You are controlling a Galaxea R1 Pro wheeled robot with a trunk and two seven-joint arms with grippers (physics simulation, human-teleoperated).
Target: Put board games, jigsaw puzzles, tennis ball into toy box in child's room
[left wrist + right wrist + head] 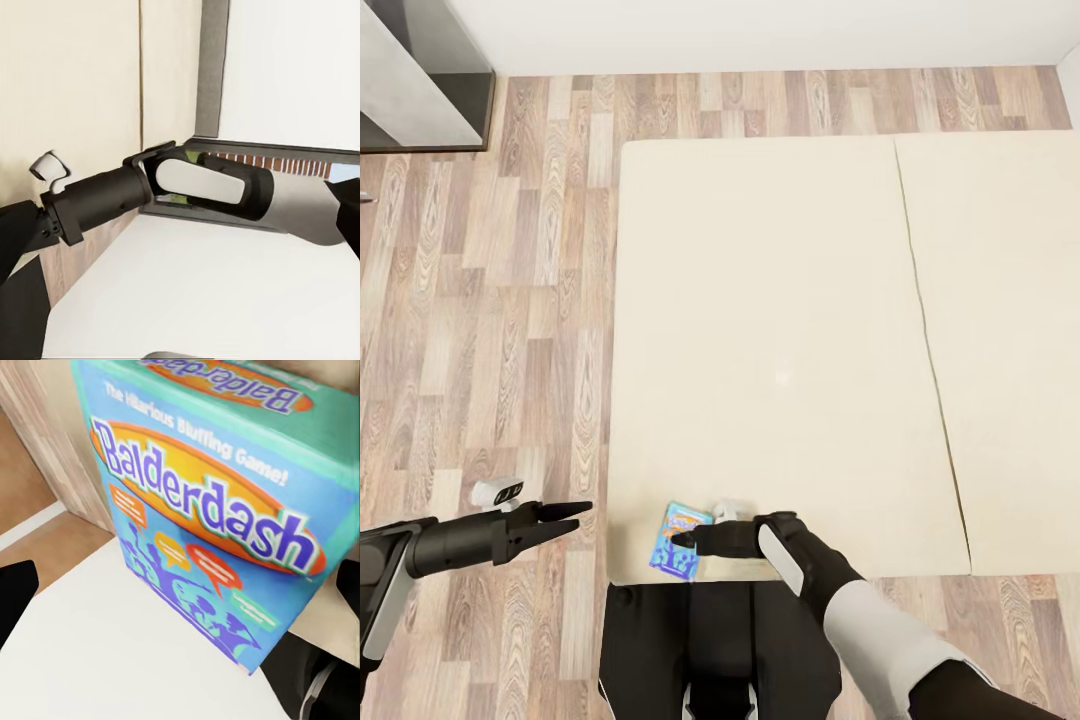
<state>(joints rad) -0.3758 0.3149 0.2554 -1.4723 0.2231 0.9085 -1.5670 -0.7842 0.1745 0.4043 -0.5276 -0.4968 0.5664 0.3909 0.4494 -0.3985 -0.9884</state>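
One board game [680,541] on show, a blue "Balderdash" box [217,510], sitting at the near edge of the bed [780,340]. One bed, split by one seam into two cream sections. Two arms out front, so two pincers: the left pincer [575,517] and the right pincer [682,541]. One grey cabinet [420,80] in the far corner.

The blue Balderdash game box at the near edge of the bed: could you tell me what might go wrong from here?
1. The blue Balderdash game box lies at the near edge of the cream mattress; a nudge from the right hand could tip it onto the wood plank floor.
2. How the jaws stand on the box is unclear, so the grip might be shallow and slip when lifted.
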